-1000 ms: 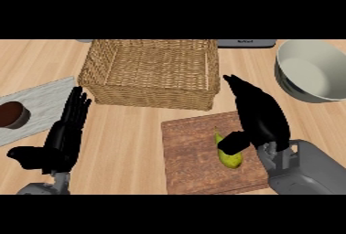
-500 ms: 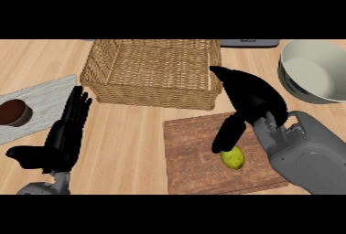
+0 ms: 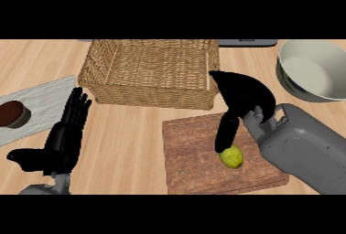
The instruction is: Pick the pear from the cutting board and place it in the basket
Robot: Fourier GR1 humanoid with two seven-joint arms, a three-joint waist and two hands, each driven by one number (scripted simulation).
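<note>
A yellow-green pear (image 3: 232,156) lies on the brown wooden cutting board (image 3: 192,155) at the lower middle right. My right hand (image 3: 243,93) hangs over the board's far edge, fingers stretched toward the basket, its thumb pointing down over the pear's top left. That hand is open and holds nothing. The woven wicker basket (image 3: 150,71) stands just behind the board and shows nothing inside. At the lower left my left hand (image 3: 64,137) rests open on the counter, fingers straight.
A large pale bowl (image 3: 316,68) stands at the far right. A grey-white mat (image 3: 40,103) at the left carries a small dark brown cup (image 3: 12,114). A dark flat object (image 3: 247,42) sits at the back edge.
My right hand and forearm have shifted left and forward over the board, and the thumb has swung to point down. The pear and the left hand have stayed in place.
</note>
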